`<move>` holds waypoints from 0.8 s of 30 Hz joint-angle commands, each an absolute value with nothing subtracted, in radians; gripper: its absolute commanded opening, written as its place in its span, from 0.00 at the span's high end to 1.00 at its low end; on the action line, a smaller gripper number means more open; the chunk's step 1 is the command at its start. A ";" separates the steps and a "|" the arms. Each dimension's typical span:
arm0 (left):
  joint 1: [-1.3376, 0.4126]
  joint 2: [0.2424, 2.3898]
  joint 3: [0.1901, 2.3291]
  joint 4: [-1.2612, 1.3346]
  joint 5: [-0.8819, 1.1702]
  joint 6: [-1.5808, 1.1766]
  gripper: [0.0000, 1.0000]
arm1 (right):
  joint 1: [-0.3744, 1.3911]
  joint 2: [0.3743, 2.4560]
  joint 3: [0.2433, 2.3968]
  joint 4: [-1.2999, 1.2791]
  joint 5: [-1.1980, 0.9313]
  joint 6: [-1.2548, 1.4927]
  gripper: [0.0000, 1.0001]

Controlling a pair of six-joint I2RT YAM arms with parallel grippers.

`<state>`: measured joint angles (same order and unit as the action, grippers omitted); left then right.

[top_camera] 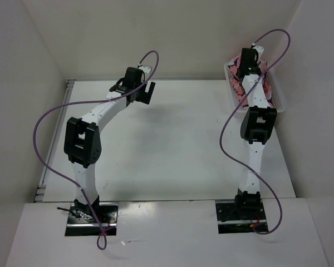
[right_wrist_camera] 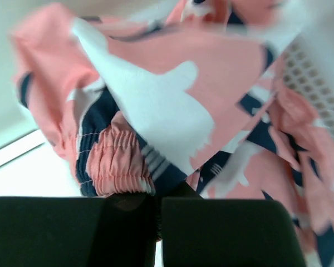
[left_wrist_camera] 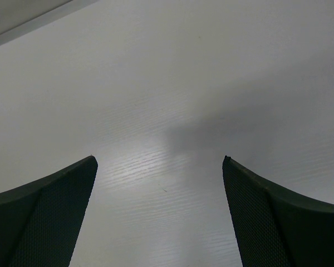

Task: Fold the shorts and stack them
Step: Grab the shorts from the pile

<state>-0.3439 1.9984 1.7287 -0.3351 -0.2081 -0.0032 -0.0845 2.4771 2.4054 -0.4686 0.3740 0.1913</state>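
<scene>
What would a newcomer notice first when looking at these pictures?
The coral-pink shorts with shark prints fill the right wrist view, pinched at the waistband by the right arm's jaws, at the white mesh basket in the far right corner of the table. The left arm's jaws stand wide open above the table.

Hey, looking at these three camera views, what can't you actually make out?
1. Top view: the right arm covers most of the basket, hiding how many shorts it holds.
2. Right wrist view: shorts blurred and cut by the edges; one pair or several is unclear.
3. Top view: the right gripper sits hidden under its own wrist.
4. Left wrist view: only table between the left gripper fingers; basket out of frame.
</scene>
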 commanded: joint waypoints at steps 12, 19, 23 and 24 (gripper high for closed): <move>-0.348 1.876 1.853 -0.341 -0.120 0.000 0.00 | 0.055 1.922 1.954 -0.278 0.492 0.179 1.00; -0.348 1.845 1.871 -0.360 -0.061 0.000 0.00 | 0.083 1.767 1.911 -0.206 0.511 0.134 1.00; -0.348 1.824 1.881 -0.370 -0.052 0.000 0.00 | 0.121 1.637 1.879 -0.073 0.529 0.042 1.00; -0.348 1.824 1.890 -0.370 -0.043 0.000 0.00 | 0.133 1.582 1.879 -0.031 0.520 -0.019 1.00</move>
<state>-0.3439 1.8847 1.8351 -0.3714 -0.0757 -0.0032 0.0917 1.7542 1.8832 -0.2638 0.4904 0.0952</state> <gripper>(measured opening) 0.998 0.012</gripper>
